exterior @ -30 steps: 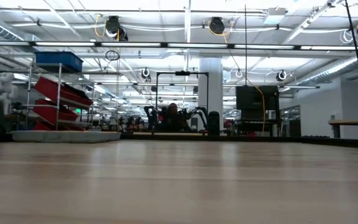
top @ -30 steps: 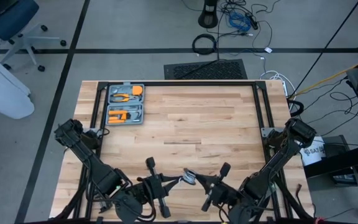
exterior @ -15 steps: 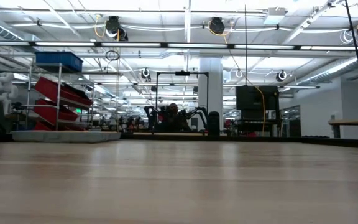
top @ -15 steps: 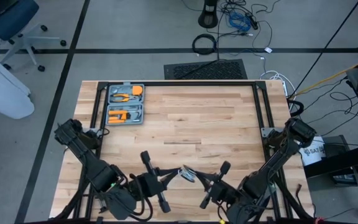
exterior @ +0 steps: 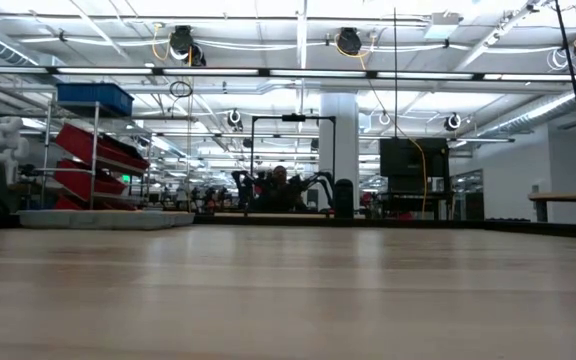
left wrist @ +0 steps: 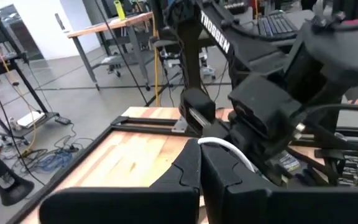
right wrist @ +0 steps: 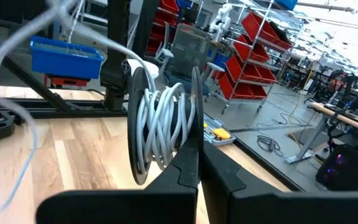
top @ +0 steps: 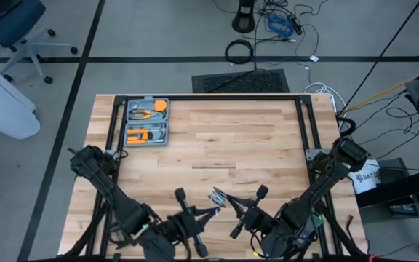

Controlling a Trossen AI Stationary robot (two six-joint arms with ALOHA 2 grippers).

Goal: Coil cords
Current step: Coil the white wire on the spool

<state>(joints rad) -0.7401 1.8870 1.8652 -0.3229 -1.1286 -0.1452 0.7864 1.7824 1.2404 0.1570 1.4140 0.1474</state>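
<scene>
While both arms crowded the near edge of the desk (top: pixel 217 138), the work sat between them, well above the wood and about midway along that edge. The right gripper (right wrist: pixel 197 163) had its two dark fingers pressed together on the reel (right wrist: pixel 160 127), a round black-and-silver disc held on edge, with several turns of the white cord (right wrist: pixel 166 118) wound into its groove. From the reel a loose length of cord ran off and looped away out of the right wrist view. The left gripper (left wrist: pixel 199 163) faced the right one from close by, its fingers likewise closed tight, and a short white arc of the cord showed at their tips; whether it was pinched there or only lay across them I could not tell. In the high view the reel (top: pixel 218 196) showed as a small pale glint between the left gripper (top: pixel 208 212) and the right gripper (top: pixel 233 209), near the desk's near edge. At the far left corner of the desk lay an open grey tool case (top: pixel 146 121) with orange-handled tools inside, well apart from both arms. The low view showed only bare tabletop, the tool case at the left and the room behind, with neither gripper in sight.
</scene>
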